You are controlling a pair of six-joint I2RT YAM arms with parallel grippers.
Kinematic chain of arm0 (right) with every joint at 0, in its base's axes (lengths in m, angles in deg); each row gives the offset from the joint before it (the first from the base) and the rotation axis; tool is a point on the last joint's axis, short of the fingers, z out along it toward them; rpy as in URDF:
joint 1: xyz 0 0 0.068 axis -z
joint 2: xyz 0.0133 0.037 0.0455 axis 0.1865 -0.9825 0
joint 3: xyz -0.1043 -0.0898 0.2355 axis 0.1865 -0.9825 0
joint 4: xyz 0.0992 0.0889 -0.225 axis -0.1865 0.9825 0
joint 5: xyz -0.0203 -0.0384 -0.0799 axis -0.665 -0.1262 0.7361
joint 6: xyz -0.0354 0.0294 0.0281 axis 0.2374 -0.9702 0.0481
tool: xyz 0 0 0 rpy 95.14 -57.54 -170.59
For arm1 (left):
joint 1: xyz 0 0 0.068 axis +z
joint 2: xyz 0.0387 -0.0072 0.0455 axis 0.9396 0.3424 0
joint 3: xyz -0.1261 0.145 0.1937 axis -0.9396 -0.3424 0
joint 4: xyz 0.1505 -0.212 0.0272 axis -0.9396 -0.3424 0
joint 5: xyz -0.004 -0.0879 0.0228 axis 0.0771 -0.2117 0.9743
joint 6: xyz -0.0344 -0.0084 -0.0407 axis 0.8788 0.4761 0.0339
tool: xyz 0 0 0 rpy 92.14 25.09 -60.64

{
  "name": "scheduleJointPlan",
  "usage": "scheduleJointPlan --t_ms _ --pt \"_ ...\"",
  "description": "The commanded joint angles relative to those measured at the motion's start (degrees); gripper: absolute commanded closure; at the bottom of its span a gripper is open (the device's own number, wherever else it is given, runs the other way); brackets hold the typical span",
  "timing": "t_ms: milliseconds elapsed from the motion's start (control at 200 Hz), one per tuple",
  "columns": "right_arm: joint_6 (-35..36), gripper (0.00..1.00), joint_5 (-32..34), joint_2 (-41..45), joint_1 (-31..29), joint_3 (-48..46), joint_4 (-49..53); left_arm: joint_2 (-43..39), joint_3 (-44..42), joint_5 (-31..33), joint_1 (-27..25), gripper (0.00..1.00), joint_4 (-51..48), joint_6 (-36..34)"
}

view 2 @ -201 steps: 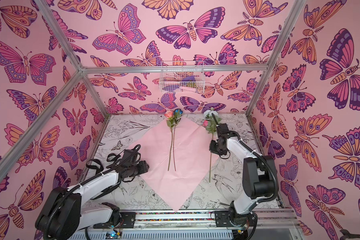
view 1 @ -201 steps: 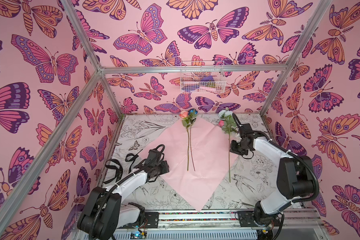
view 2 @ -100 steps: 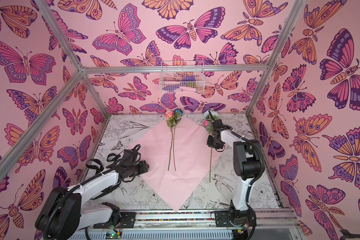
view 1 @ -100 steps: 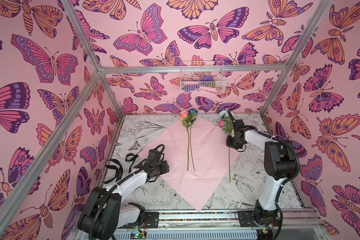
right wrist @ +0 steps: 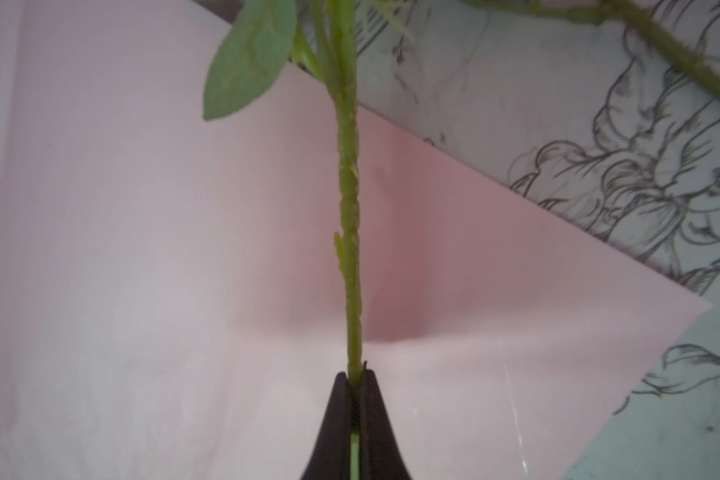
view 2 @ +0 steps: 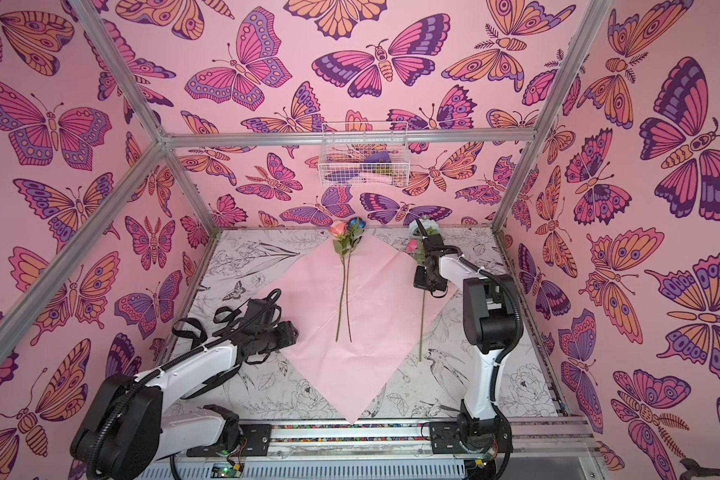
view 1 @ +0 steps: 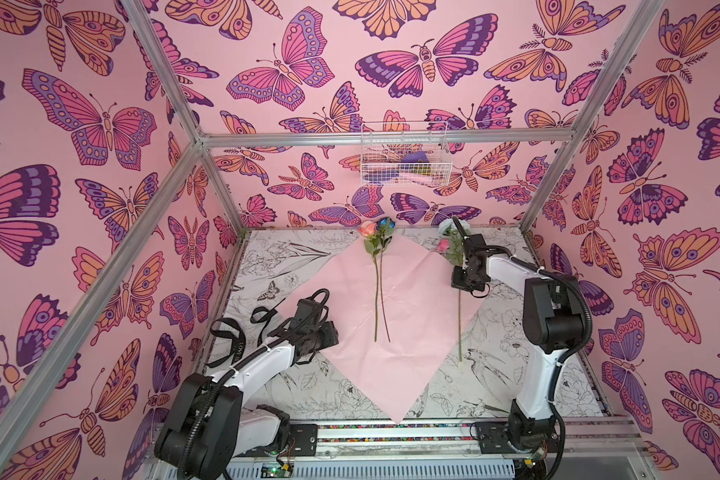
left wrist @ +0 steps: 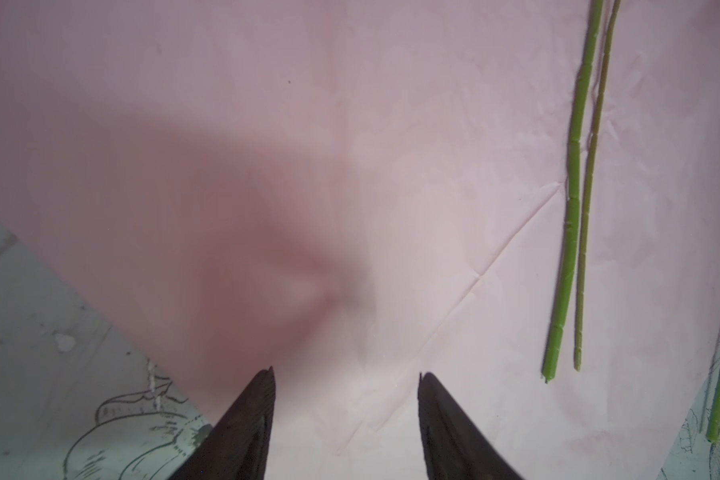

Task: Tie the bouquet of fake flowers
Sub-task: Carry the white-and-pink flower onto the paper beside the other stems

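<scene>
The bouquet of fake flowers lies loose. Two stems with a coral bloom and a blue bloom rest down the middle of the pink wrapping paper. A third stem, with a pale bloom and a pink bud, lies along the paper's right corner. My right gripper is shut on this stem, which is pinched between the fingertips of the right gripper. My left gripper is open and empty over the paper's left corner, with the two middle stems off to one side.
A black ribbon lies coiled on the printed table near the left wall, behind the left arm. A white wire basket hangs on the back wall. Metal frame posts stand at the corners, and a rail runs along the front edge.
The right arm swung in over the third stem, and its jaws have now closed on it. The left arm and the two middle flowers have not moved.
</scene>
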Motion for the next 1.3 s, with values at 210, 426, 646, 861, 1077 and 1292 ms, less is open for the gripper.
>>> scheduleJointPlan --t_ms 210,426,646,861,1077,1292 --pt "-1.36 1.00 -2.33 10.91 -0.35 -0.50 0.68 -0.76 -0.80 -0.34 0.37 0.42 -1.48 -0.24" --pt "-7.43 1.00 -9.35 14.95 -3.27 -4.70 -4.57 -0.90 -0.92 -0.02 0.37 0.42 -1.38 -0.30" --pt "-12.37 1.00 -11.54 12.11 -9.22 -4.14 -10.29 -1.10 -1.23 -0.26 0.37 0.42 -1.39 -0.37" --pt "-16.69 1.00 -13.14 5.89 -14.07 -0.28 -17.26 -2.15 -2.29 -0.51 0.37 0.42 -1.44 -0.31" --pt "-17.66 1.00 -14.64 -1.23 -17.70 6.62 -19.67 -2.97 -3.25 -0.25 0.37 0.42 -1.43 -0.24" --pt "-17.88 1.00 -14.36 -5.14 -19.42 9.83 -22.37 -2.80 -3.20 -0.35 0.37 0.42 -1.39 -0.25"
